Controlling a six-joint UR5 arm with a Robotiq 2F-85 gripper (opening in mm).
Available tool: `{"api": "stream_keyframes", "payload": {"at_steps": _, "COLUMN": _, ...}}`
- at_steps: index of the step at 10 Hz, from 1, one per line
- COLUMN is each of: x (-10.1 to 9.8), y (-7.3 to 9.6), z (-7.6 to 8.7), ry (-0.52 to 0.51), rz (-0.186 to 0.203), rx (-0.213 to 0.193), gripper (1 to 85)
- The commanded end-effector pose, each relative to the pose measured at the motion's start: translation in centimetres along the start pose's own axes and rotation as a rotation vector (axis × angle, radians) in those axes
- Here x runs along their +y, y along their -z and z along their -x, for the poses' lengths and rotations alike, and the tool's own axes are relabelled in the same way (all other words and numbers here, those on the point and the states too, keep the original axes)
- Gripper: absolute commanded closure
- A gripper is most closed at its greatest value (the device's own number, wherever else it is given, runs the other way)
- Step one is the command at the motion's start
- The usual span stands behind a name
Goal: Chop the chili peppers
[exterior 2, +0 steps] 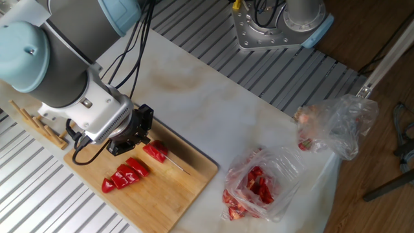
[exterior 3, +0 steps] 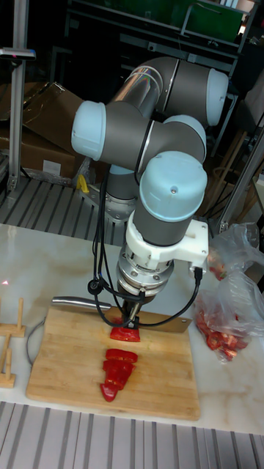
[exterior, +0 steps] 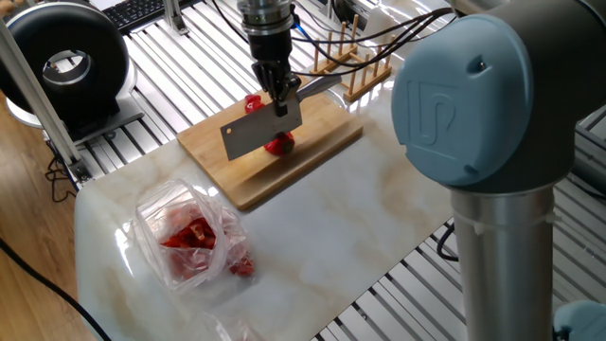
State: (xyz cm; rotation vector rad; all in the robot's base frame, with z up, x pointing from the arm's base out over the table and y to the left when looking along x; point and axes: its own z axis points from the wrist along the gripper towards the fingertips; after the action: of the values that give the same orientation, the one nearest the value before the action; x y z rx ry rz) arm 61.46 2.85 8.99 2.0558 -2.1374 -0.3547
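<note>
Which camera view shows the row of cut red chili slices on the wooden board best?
The other fixed view: the red chili slices lie unobstructed. The tall fixed view shows them foreshortened; in one fixed view the steel cleaver blade mostly hides them.
</note>
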Motion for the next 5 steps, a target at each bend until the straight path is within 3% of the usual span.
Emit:
{"api": "stream_keyframes", "payload": {"at_steps": 1, "x": -0.21, "y": -0.06, "z": 0.16, "ry": -0.002, "rz": -0.005, "rx": -0.007, "gripper": 84.3}}
{"api": "stream_keyframes", "payload": {"at_steps": 5, "x": -0.30, "y": -0.29, "z": 0.04, "ry": 0.002, "rz": -0.005, "rx": -0.002, "gripper": 84.3}}
